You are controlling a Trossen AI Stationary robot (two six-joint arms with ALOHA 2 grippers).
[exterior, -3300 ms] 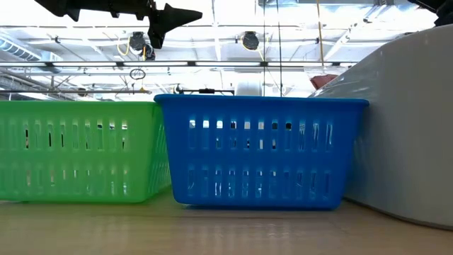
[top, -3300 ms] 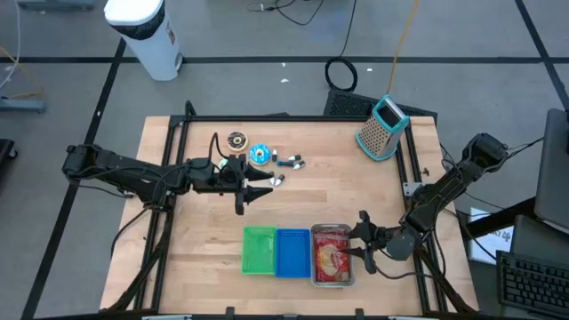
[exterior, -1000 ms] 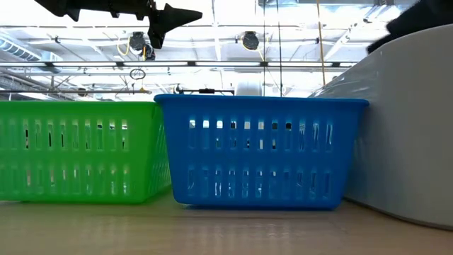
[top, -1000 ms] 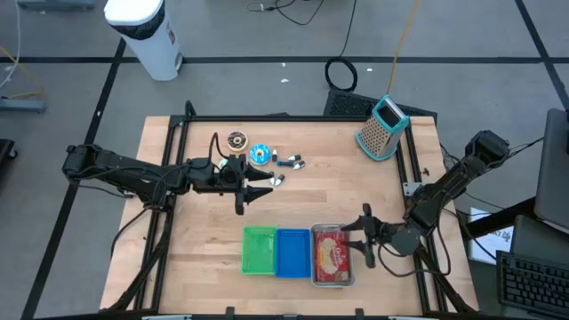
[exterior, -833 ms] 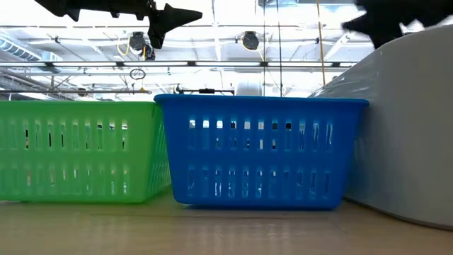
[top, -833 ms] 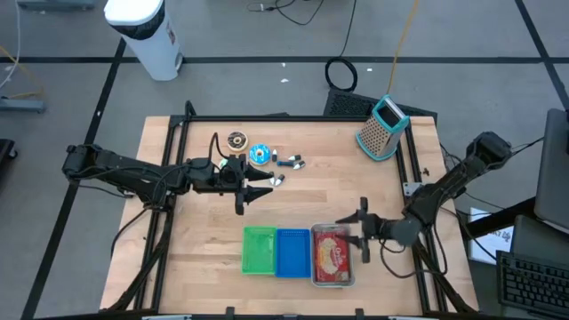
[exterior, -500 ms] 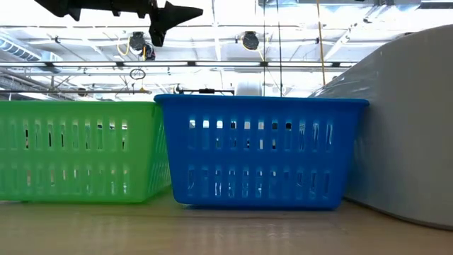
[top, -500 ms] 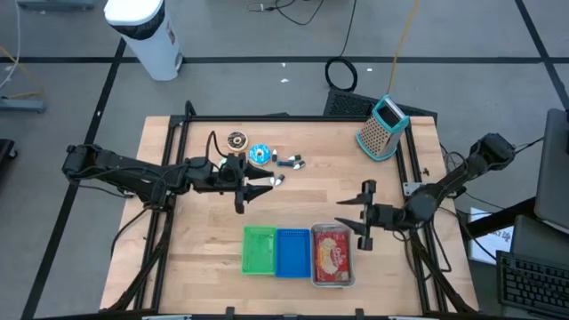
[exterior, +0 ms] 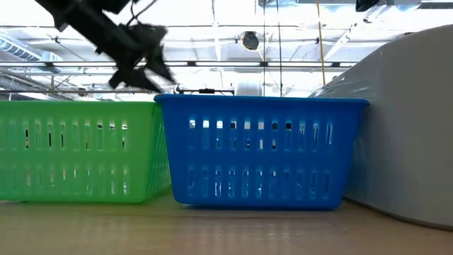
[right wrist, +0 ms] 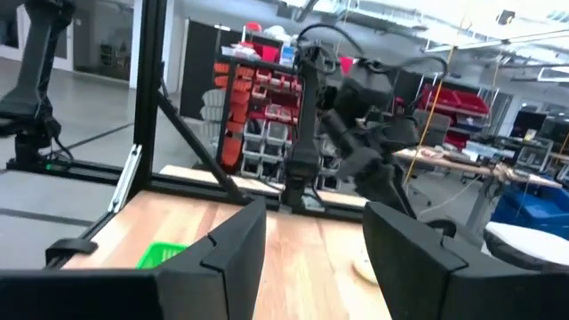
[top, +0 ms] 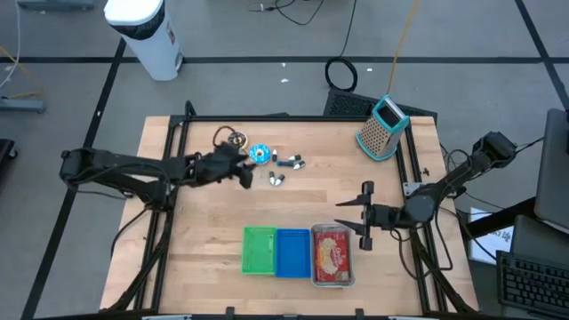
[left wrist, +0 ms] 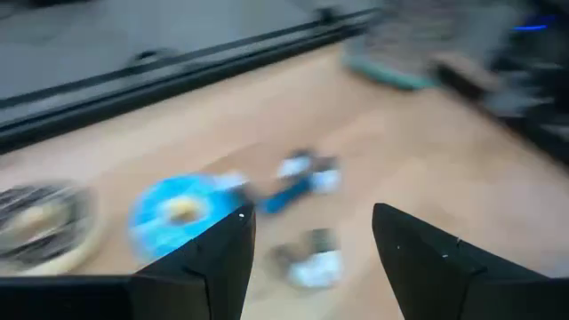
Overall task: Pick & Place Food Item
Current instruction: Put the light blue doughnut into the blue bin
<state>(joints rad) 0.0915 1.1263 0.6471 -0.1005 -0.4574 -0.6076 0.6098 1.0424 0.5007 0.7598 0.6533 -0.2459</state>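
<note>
My left claw (top: 246,175) hangs with fingers apart and empty over the far half of the table (top: 204,231), just beside the blue round item (top: 260,154) and the small wrapped pieces (top: 276,179). My right claw (top: 356,217) is also spread and empty, held above the table beside the tray (top: 332,281) holding the red food packet (top: 331,255), which stands next to the blue basket (top: 292,252) and green basket (top: 260,250).

Two slim black jointed arms, black cables trailing along them
</note>
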